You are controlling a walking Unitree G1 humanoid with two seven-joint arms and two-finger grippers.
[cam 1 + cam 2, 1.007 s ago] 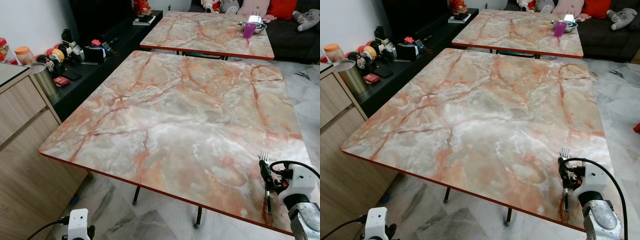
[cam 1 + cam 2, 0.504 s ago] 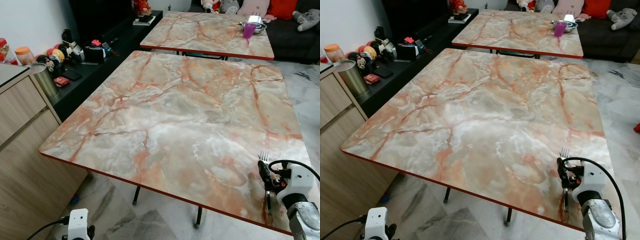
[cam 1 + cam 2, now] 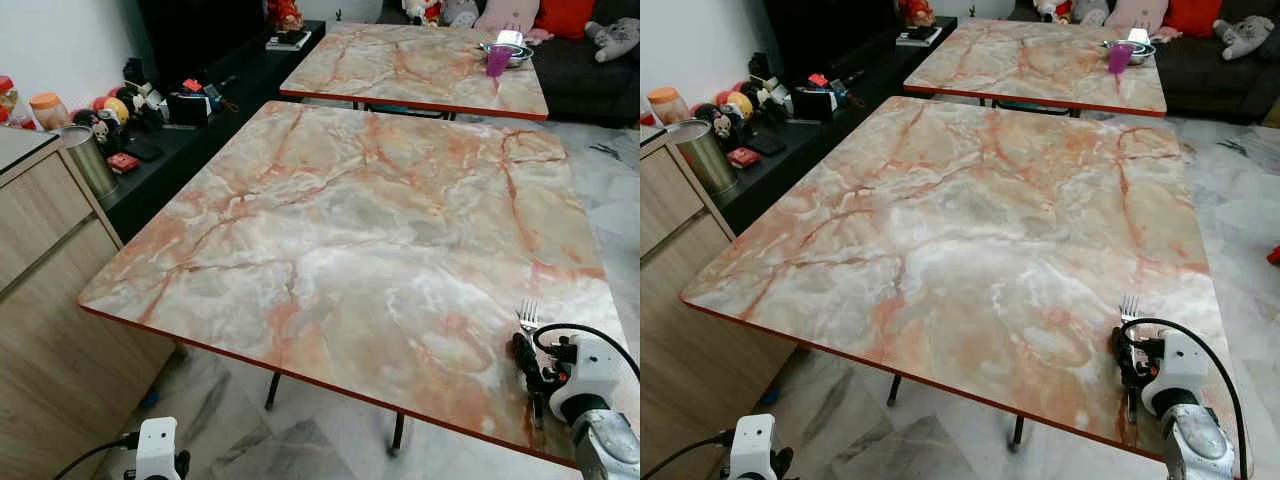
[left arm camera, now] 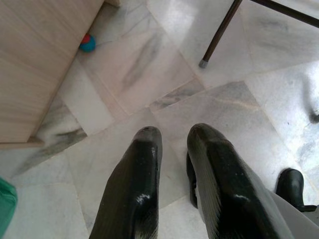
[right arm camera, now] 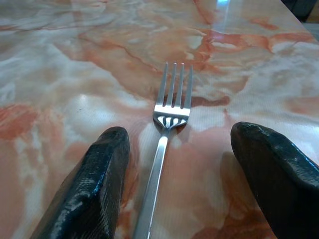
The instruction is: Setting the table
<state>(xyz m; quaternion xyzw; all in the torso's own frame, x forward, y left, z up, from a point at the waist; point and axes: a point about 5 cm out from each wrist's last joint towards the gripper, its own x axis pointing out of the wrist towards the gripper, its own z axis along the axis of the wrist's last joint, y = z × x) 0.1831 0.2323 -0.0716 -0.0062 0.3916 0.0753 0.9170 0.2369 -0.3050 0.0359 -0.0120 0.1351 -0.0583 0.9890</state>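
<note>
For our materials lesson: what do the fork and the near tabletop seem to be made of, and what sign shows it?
Fork: apparently polished metal, likely stainless steel; silvery, with bright reflections on the tines.
Near tabletop: glossy marble-look surface with orange veins; the thin red edge hints at a printed laminate board rather than stone, though that is uncertain.

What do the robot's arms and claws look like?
Each claw has two long black fingers: the right claw and left claw. The fingers look rough and rounded at the tips. The right arm is silver, with a white wrist block and a looping black cable.
</note>
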